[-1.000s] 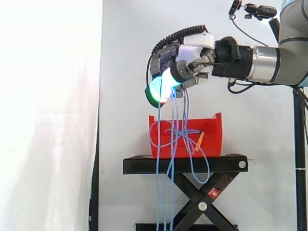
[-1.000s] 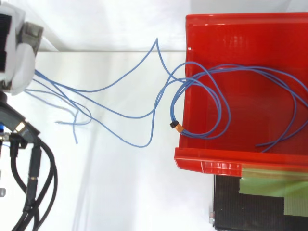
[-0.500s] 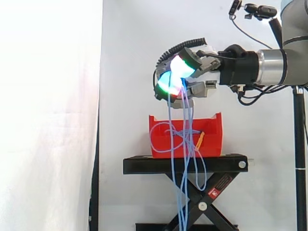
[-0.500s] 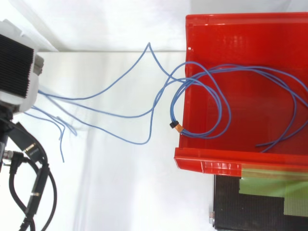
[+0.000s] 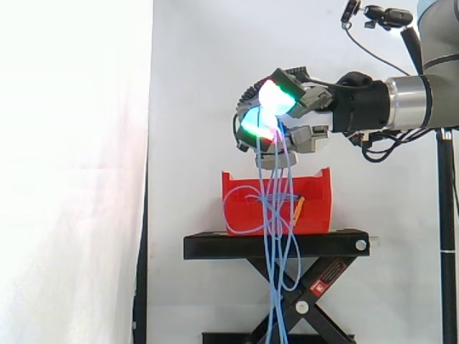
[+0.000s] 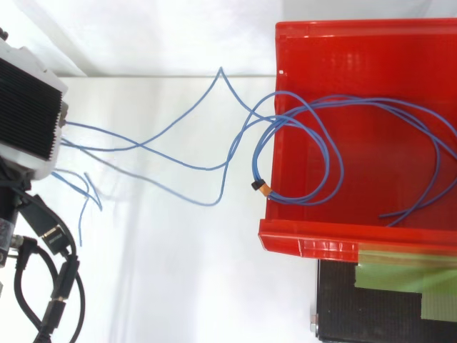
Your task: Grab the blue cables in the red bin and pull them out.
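1. Blue cables (image 6: 213,204) start at the far left of the top view, coming straight out of the hand (image 6: 28,107), with a few loose ends dangling just below it
2. hand is clamped on them: in the side view the glowing fingertips (image 5: 269,97) are curled in tight round the bunch, and the hand hangs in the air above the red bin (image 5: 315,208), not touching it
3. from there the strands drop straight down, cross the front of the bin and run on past the black stand (image 5: 276,245) to the bottom of the picture
4. going right in the top view, the cables stretch over the white gap with one sharp kink pointing up, then cross the bin's left rim
5. so part is out, part is in: a couple of big loops lie on the bin floor, with a small orange and black tie (image 6: 260,187) right at that rim
6. far right, lower corner: the stand pokes out from under the bin, with a greenish patch (image 6: 407,282) on it
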Available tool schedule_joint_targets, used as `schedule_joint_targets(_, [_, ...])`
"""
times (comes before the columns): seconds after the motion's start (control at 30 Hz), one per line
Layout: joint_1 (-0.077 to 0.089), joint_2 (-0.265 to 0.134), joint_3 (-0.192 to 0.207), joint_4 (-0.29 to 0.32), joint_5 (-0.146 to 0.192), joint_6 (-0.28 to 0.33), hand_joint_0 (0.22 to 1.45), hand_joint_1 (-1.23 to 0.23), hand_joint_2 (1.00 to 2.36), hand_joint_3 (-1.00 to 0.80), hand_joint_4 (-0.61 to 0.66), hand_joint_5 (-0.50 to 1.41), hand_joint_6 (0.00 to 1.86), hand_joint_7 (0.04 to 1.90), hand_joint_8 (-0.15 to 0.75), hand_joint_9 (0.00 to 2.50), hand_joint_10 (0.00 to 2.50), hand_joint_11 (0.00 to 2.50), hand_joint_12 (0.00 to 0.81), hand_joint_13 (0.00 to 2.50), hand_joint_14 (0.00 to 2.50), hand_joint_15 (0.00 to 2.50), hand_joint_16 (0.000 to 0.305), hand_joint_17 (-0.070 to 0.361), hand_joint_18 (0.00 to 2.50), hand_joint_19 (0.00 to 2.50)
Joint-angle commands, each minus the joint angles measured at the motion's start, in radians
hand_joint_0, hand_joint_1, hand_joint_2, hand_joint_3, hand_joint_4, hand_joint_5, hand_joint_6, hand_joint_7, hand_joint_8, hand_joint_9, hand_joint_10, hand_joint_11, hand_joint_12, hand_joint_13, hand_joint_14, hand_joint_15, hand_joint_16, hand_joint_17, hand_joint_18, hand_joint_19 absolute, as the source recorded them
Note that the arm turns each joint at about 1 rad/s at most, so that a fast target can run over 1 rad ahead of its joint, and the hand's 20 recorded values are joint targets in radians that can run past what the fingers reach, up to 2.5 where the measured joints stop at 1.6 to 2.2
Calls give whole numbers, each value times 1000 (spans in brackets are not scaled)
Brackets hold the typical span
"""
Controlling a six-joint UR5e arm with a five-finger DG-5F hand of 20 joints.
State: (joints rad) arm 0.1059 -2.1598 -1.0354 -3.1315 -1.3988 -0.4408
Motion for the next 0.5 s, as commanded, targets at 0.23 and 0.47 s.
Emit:
schedule_joint_targets(0.23, [0,0,0,-2,-5,-9,919,-936,1000,-1000,193,822,994,446,228,1306,32,1245,297,1067,2500,796,38,86,1128,1863])
schedule_joint_targets(0.47, [0,1,0,-18,-6,-9,884,-931,1000,-1000,213,813,914,469,232,1291,32,1257,300,1056,2500,786,39,88,1113,1854])
